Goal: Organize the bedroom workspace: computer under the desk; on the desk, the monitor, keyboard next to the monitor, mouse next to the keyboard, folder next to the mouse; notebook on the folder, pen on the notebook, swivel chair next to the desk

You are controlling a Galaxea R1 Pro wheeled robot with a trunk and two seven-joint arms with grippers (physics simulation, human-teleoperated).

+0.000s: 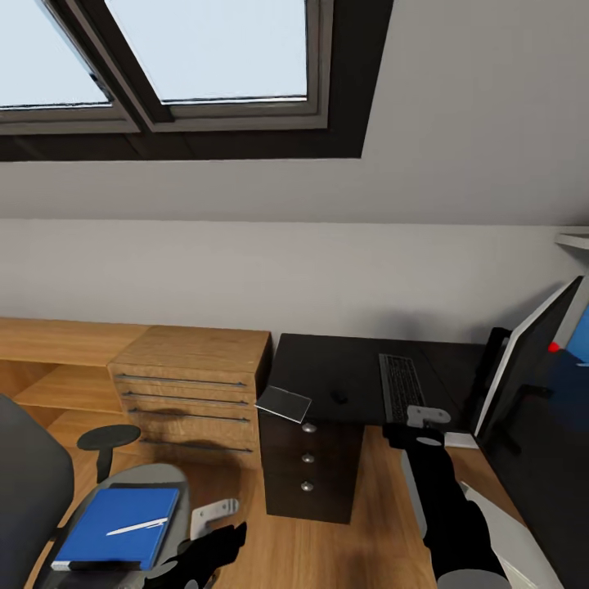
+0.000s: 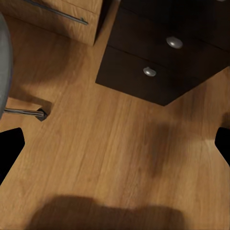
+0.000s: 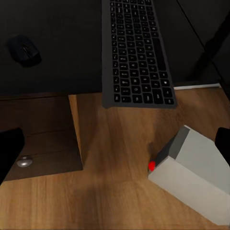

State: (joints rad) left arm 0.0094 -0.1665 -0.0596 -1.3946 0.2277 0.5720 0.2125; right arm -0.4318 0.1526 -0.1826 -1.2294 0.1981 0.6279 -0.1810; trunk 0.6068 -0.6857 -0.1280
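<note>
Soft, even daylight in a clean simulator render

Pale light comes from the dark-framed skylight window (image 1: 204, 57) overhead. The grey sloped wall (image 1: 458, 114) is evenly lit. The glossy black desk top (image 1: 343, 372) stays dim. Diffuse arm shadows blot the warm wooden plank floor (image 2: 120, 153). Edges look slightly soft and upscaled.

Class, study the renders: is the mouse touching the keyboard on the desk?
Apart. The right wrist view shows bare black desk between the mouse and the keyboard.
</note>
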